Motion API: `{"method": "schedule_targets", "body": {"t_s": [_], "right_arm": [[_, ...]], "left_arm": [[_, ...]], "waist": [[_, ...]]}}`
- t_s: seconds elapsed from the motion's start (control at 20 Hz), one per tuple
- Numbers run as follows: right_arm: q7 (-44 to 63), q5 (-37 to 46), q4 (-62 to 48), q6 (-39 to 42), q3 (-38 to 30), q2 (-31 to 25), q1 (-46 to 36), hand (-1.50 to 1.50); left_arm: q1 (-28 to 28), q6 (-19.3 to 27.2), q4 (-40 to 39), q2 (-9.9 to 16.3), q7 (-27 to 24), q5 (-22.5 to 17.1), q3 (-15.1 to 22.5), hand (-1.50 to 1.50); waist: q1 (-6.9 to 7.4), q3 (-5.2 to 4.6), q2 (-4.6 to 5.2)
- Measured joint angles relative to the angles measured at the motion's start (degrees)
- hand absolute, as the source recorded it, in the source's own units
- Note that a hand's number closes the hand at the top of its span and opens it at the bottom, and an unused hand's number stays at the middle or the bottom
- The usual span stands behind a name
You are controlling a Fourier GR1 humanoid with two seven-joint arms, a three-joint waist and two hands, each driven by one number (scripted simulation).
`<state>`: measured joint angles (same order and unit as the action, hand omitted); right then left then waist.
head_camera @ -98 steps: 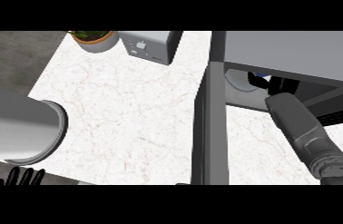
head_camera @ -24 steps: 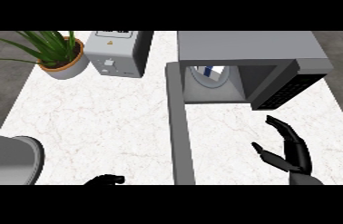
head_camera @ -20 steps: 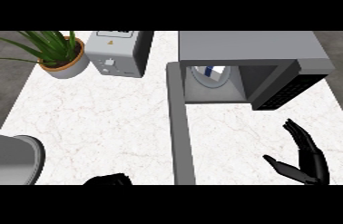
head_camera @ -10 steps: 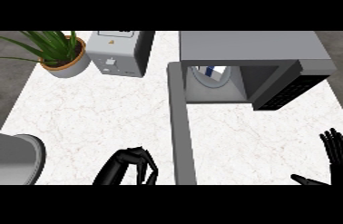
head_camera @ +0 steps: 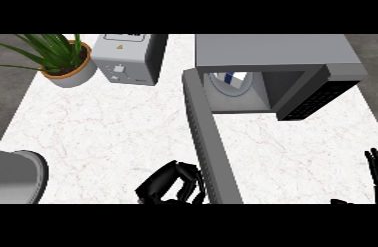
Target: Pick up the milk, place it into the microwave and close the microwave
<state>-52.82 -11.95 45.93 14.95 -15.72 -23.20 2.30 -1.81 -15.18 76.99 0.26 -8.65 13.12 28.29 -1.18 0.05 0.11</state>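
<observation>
One milk carton point(head_camera: 231, 80) stands inside the microwave point(head_camera: 273, 53) — light, rigid, best gripped round its sides. My left hand point(head_camera: 171, 183), fingers curled, sits against the edge of the open door point(head_camera: 210, 141) — my right hand point(head_camera: 371, 161) rests spread at the tabletop's point(head_camera: 111, 126) edge.

A white marbled tabletop point(head_camera: 111, 121) carries the items noted. At the far left stands a potted plant point(head_camera: 60, 61) with long green leaves in a pale round pot. Just beside it, to the right, stands a grey toaster point(head_camera: 130, 58), front panel with small controls facing the viewer. At the near left edge a rounded grey metal object point(head_camera: 18, 176) is partly in view; identity undetermined.
</observation>
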Motion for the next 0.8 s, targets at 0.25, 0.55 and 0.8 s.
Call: {"method": "schedule_targets", "body": {"t_s": [0.25, 0.55, 0.8], "right_arm": [[0.57, -1.16, 0.46, 1.38, -0.11, -1.74, -0.75, -1.5], [1.55, -2.37, 4.15, 3.25, 1.44, -2.58, -0.88, -1.5], [2.7, -3.14, 8.41, 3.96, 3.2, -2.68, -0.88, -1.5]], "left_arm": [[-6.84, 4.9, -8.07, -0.13, -0.25, -3.26, 7.93, 1.5], [-13.99, 15.38, -14.52, 0.43, -3.61, -11.35, 18.4, 1.5], [-18.42, 23.05, -15.99, 1.17, -5.01, -19.17, 24.46, -1.5]], "waist": [[-0.15, -0.03, 0.01], [-1.38, -0.11, 0.21], [-2.84, -0.17, 0.43]]}}
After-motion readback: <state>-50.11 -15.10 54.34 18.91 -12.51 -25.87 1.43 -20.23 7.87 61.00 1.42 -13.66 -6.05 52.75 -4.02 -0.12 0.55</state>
